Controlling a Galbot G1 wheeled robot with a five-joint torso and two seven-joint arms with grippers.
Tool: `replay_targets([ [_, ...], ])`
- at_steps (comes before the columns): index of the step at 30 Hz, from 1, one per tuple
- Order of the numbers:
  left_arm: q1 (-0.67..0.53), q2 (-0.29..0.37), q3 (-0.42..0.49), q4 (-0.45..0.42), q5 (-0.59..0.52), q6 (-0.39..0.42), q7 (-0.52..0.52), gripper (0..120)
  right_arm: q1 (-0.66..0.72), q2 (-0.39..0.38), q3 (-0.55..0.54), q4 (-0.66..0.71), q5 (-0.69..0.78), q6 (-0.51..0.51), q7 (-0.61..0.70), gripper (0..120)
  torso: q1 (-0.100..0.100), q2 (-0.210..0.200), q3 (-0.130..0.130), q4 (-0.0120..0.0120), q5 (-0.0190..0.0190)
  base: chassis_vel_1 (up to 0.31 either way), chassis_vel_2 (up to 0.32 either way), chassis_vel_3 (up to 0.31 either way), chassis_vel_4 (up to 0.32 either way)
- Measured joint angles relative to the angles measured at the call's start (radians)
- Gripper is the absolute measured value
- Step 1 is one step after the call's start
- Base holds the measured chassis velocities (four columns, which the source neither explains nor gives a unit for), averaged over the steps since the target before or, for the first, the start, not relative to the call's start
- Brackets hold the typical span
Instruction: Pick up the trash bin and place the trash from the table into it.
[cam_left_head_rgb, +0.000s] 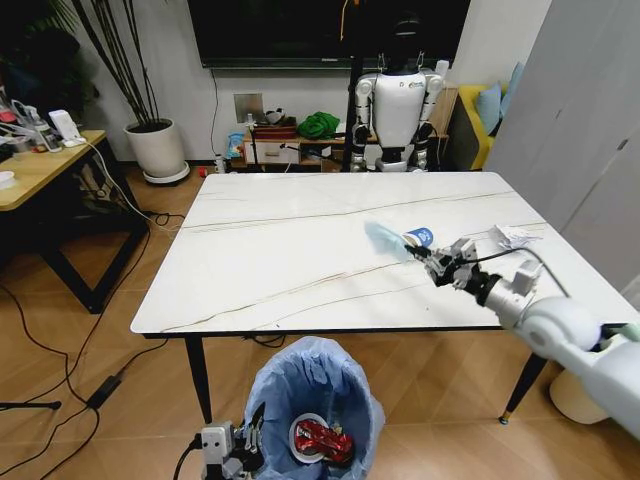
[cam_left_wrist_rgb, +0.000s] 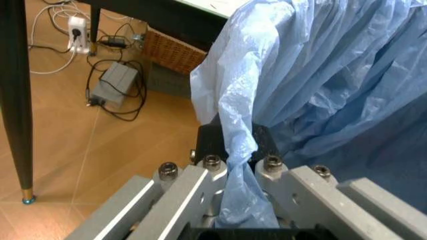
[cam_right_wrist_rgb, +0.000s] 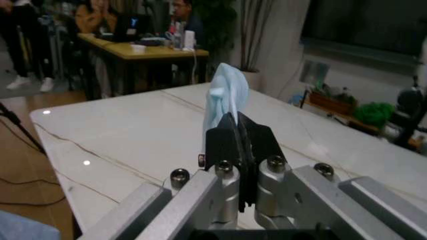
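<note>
The trash bin, lined with a crinkled light-blue bag, hangs below the table's near edge. A crushed red can and a white disc lie inside. My left gripper is shut on the bag's rim, and the left wrist view shows the blue plastic pinched in the left gripper. Over the table, my right gripper is shut on a pale blue mask, which hangs above the marble. The mask sticks out of the right gripper. A blue-and-white paper cup and crumpled white paper lie on the table.
A light wooden desk stands at the left with a potted plant behind it. Another robot stands past the table's far edge. A cream bin is on the floor at the right. Cables cross the floor. A black table leg rises near the bin.
</note>
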Motion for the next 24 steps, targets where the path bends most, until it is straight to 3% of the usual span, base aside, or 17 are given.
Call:
replay_targets([
  [9, -0.019, -0.013, 0.001, 0.004, -0.010, 0.002, -0.018, 0, 0.012, -0.123, -0.003, 0.187, -0.033, 0.087, -0.184, 0, 0.000, 0.000, 0.000, 0.0000, 0.0001, 0.000, 0.000, 0.000, 0.000],
  [14, -0.021, -0.012, 0.002, 0.002, -0.014, 0.005, -0.020, 0, -0.007, -0.180, -0.039, 0.281, -0.155, 0.113, -0.282, 0, 0.000, 0.000, 0.000, 0.0000, 0.0001, 0.000, 0.000, 0.000, 0.000],
  [24, -0.021, -0.019, 0.002, 0.001, -0.013, 0.006, -0.020, 0, -0.038, -0.211, -0.067, 0.290, -0.346, 0.145, -0.378, 0, 0.000, 0.000, 0.000, 0.0000, 0.0002, 0.000, 0.000, 0.000, 0.000],
])
